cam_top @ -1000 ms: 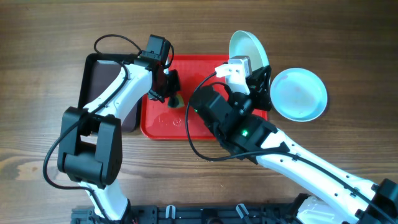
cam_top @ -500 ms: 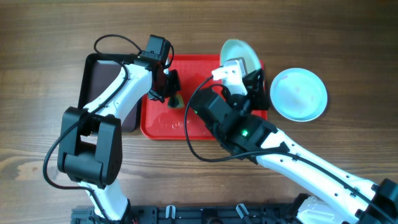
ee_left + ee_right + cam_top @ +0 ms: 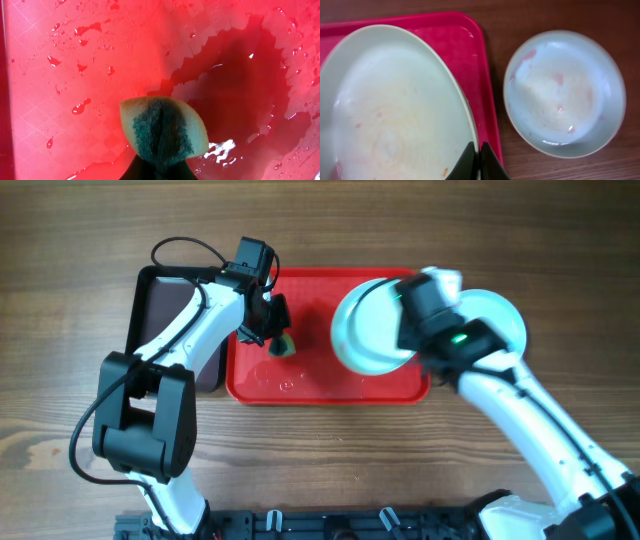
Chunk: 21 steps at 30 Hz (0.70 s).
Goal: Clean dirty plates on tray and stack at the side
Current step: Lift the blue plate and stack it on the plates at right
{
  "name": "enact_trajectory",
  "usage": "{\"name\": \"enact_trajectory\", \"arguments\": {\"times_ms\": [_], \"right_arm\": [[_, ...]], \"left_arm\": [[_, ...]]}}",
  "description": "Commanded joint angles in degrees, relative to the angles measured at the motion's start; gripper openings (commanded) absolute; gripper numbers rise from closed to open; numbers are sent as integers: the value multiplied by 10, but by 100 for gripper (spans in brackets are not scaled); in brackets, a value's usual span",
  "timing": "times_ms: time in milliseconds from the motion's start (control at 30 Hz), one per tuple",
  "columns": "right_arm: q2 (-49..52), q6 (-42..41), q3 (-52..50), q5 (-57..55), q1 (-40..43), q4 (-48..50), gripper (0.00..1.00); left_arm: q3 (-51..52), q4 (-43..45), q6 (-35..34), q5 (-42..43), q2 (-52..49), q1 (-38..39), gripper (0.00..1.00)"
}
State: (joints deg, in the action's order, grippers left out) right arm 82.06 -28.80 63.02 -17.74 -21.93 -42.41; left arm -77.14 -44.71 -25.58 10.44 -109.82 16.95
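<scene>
Two plates counted. Over the red tray (image 3: 270,380): a pale plate (image 3: 365,330), pinched at its rim by the closed right gripper (image 3: 479,162), forearm reaching in from the lower right. Lifted, not lying flat. On the wood just right of the tray: a turquoise plate (image 3: 565,95), reddish smears plain from the right wrist, half hidden under the arm from overhead. In the closed left gripper (image 3: 272,328), elbow bent beside the one black tray (image 3: 150,290): one sponge (image 3: 164,127), above wet tray floor.

A brown wood-grain table (image 3: 60,240) fills the background.
</scene>
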Motion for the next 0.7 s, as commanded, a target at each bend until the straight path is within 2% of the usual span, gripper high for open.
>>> {"name": "enact_trajectory", "arguments": {"times_ms": [0, 133, 300, 533, 667], "right_arm": [[-9, -19, -3, 154, 114, 8, 4], [-8, -12, -10, 179, 224, 6, 4], [-7, -12, -46, 178, 308, 26, 4], [11, -14, -127, 174, 372, 113, 4], [33, -14, -138, 174, 393, 142, 4]], "left_arm": [[-7, -1, 12, -5, 14, 1, 4], [-7, 3, 11, -5, 14, 1, 4], [-7, 3, 11, -5, 14, 1, 4], [-7, 2, 11, -5, 14, 2, 4], [-7, 1, 11, -5, 14, 2, 4]]}}
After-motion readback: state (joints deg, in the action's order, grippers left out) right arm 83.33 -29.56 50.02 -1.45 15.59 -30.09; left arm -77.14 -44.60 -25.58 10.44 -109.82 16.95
